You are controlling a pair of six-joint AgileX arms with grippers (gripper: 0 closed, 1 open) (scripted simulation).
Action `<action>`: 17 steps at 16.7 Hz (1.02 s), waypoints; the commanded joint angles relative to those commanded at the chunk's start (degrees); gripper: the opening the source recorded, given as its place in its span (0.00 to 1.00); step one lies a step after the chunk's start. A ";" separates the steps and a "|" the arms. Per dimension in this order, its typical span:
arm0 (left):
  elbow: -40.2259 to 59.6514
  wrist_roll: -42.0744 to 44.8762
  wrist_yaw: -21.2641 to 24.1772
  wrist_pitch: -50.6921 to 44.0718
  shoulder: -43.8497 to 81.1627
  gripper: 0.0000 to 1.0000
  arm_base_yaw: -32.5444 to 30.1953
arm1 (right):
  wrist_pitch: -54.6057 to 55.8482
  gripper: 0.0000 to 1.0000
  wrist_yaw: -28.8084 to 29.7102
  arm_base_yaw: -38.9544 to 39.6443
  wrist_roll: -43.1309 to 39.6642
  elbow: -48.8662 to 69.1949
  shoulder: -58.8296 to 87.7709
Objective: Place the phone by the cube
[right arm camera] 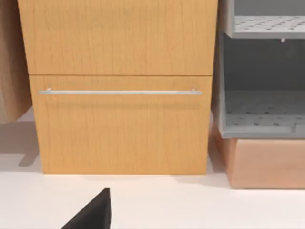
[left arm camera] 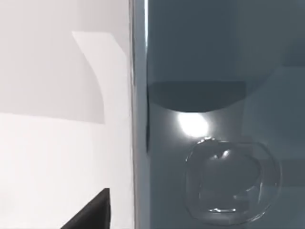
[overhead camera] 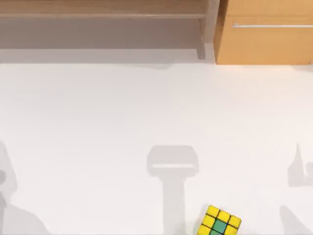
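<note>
The cube [overhead camera: 219, 223], yellow and green with a black grid, sits on the white table at the near edge of the top view, right of centre. The phone [left arm camera: 214, 119] is a glossy grey-blue slab with a silvery edge [left arm camera: 138, 119], very close in front of the left wrist camera. A black tip of my left gripper [left arm camera: 93, 214] shows just beside that edge, over the white surface. A black tip of my right gripper [right arm camera: 93, 212] hangs over the table, facing a wooden cabinet.
A wooden cabinet with a silver handle [overhead camera: 266, 32] stands at the back right and a low wooden shelf [overhead camera: 102, 14] along the back left. In the right wrist view, a grey perforated rack [right arm camera: 264, 109] stands beside the cabinet [right arm camera: 119, 95]. Shadows lie on the white tabletop [overhead camera: 98, 122].
</note>
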 joint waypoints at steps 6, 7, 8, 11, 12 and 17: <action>0.15 0.35 0.01 -0.05 0.59 1.00 0.05 | 0.00 1.00 0.00 0.00 0.00 0.00 0.00; -0.26 0.30 0.02 0.62 1.07 1.00 0.11 | 0.00 1.00 0.00 0.00 0.00 0.00 0.00; -0.80 0.33 0.02 1.78 1.76 1.00 0.11 | 0.00 1.00 0.00 0.00 0.00 0.00 0.00; -2.09 0.37 0.03 4.93 3.33 1.00 0.13 | 0.00 1.00 0.00 0.00 0.00 0.00 0.00; -2.50 0.38 0.03 6.28 3.93 1.00 0.13 | 0.00 1.00 0.00 0.00 0.00 0.00 0.00; -3.85 0.42 0.04 8.87 5.55 1.00 0.15 | 0.00 1.00 0.00 0.00 0.00 0.00 0.00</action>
